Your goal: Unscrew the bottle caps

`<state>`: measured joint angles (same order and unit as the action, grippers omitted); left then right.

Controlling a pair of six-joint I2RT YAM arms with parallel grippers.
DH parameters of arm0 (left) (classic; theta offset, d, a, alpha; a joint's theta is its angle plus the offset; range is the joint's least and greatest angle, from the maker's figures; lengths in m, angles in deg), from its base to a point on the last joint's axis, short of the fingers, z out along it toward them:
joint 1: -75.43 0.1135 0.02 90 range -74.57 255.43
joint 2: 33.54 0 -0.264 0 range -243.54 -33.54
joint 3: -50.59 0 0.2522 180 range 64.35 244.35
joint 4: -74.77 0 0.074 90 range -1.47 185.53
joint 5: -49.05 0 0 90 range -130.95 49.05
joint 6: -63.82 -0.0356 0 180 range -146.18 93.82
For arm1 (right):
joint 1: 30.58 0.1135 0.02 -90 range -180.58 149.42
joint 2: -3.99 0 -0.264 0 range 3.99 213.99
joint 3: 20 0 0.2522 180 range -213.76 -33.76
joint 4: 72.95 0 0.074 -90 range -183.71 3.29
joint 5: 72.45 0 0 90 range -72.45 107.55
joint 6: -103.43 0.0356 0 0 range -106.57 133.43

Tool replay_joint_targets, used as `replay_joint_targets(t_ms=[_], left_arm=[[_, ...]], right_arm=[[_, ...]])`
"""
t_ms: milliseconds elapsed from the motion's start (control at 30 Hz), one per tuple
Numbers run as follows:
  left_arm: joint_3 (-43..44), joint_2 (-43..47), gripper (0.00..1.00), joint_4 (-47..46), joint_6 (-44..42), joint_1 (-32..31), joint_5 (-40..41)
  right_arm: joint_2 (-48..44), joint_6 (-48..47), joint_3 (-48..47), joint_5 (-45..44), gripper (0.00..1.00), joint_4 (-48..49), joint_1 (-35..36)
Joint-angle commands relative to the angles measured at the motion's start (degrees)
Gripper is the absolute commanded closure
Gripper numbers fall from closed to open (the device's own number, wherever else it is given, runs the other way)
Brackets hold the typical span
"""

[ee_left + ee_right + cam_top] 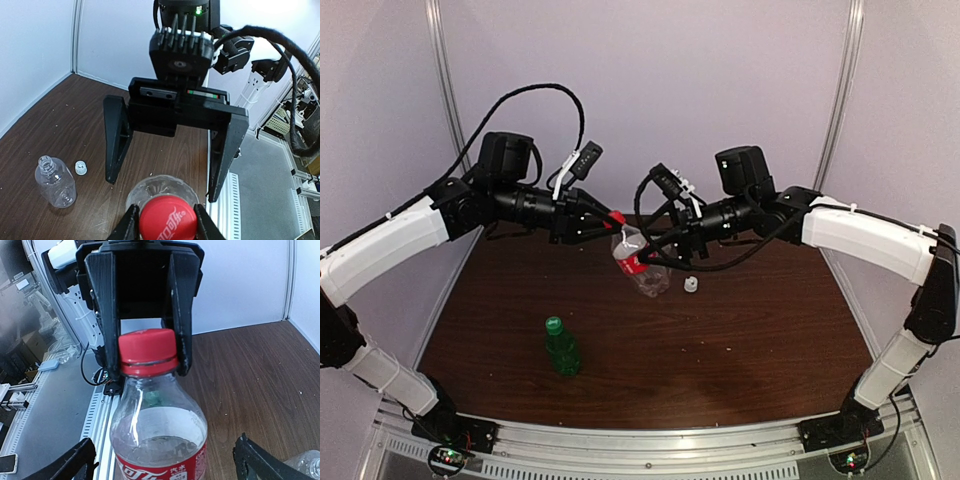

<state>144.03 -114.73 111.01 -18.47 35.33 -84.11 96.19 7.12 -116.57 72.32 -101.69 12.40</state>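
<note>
Unscrewing of the small round red plastic cap looks to be the step in hand. The left gripper is clamped on that cap from both sides and carries the clear plastic bottle with the red label tilted above the dark wooden table. The right gripper faces it with its jaws spread wide. They straddle the bottle's body with a gap on each side, so they hold nothing.

Near the back of the table the wider clear rounded bottle stands with a bare neck, and the small white cap lies just beside it, so that one seems done. The green plastic bottle stands nearer the arms with its green cap on.

The next move probably calls for the right jaws to close squarely on the body. Then the bottle cannot spin while the cap is twisted against it.
</note>
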Motion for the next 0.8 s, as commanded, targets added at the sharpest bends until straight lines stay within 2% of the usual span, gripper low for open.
replay_joint_targets(t_ms=[0,133,333,767], left_arm=[[-0.49,0.54,0.90,-5.67,2.43,-0.42,-2.43],[-0.40,0.00,0.91,-5.99,2.89,-0.51,-2.37],[-0.58,-0.46,0.91,-6.87,3.46,-0.51,-2.35],[-0.75,-1.17,0.91,-8.15,4.16,-0.51,-3.39]], right_arm=[[-1.14,-1.30,1.52,2.53,0.04,-0.47,0.76],[-0.59,-1.33,1.66,2.99,0.06,-0.22,1.13],[0.40,-1.16,1.28,3.44,0.16,0.46,1.16],[2.11,-0.69,0.98,3.76,0.25,1.59,1.29]])
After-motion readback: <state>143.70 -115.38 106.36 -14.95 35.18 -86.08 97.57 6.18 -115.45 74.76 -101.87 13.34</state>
